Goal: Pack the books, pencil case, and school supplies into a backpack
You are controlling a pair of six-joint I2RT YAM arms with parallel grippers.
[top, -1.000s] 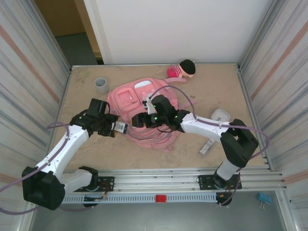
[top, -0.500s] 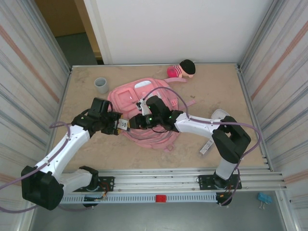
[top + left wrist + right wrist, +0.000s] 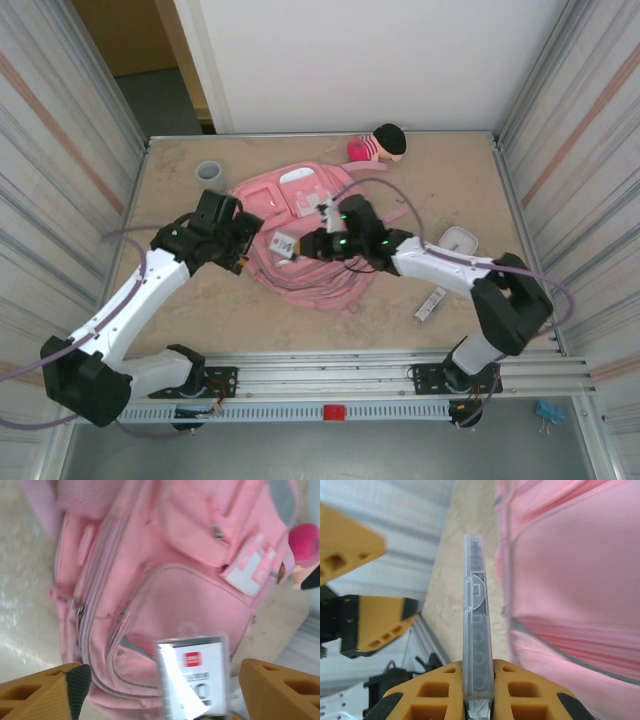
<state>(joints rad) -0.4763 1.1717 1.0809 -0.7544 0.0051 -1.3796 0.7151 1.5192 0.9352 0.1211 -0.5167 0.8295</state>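
Note:
The pink backpack [image 3: 300, 235] lies flat mid-table, and its zipped front pockets show in the left wrist view [image 3: 165, 575]. My right gripper [image 3: 308, 245] is shut on a small white card in a clear flat pack [image 3: 285, 243], held above the backpack. The right wrist view shows the card edge-on [image 3: 477, 625] between the right gripper's [image 3: 478, 702] pads. My left gripper [image 3: 246, 236] stands open just left of the card [image 3: 195, 677], not touching it. Books and pencil case are out of view.
A white rounded-square box [image 3: 458, 239] and a narrow grey-white strip [image 3: 431, 303] lie right of the backpack. A grey cup [image 3: 209, 172] stands at the back left, a pink plush doll [image 3: 380, 145] by the back wall. Metal walls close in both sides.
The right gripper closed on the card. The left gripper opened, let it go and moved up and slightly towards the back. The right arm carried the card slightly right over the backpack.

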